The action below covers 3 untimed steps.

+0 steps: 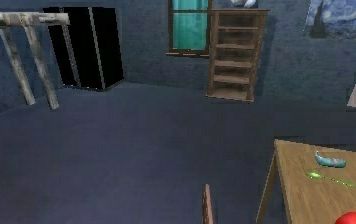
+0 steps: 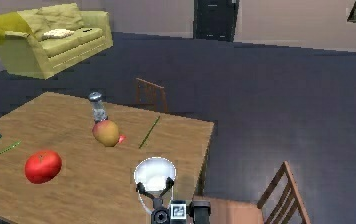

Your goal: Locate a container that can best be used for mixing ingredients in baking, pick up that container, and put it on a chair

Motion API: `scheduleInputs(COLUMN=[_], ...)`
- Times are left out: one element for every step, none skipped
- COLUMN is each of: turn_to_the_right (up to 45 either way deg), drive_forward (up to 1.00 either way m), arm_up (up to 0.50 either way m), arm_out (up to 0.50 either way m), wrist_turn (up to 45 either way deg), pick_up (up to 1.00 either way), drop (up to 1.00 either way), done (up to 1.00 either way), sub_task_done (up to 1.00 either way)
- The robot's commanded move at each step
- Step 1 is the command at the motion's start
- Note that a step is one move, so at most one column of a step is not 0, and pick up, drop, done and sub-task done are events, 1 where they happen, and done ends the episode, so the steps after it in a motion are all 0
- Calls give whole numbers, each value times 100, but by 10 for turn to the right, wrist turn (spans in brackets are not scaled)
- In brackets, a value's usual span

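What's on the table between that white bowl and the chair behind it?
A thin stick lies between the white bowl and the chair, seen in the arm side view.

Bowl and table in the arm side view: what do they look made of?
Bowl: likely metal or glazed ceramic; pale grey-white, smooth, with a bright sheen inside.
Table: wood, matte; brown top with faint grain streaks.
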Motion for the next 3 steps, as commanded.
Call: scheduleInputs(turn_to_the_right=[0,0,0], drive_forward=[0,0,0], arm_up=[10,18,0], arm_out=[0,0,0], wrist_turn=[0,0,-450], pick_up=[0,0,0], drop=[0,0,0], done=[0,0,0], sub_task_done=[0,0,0])
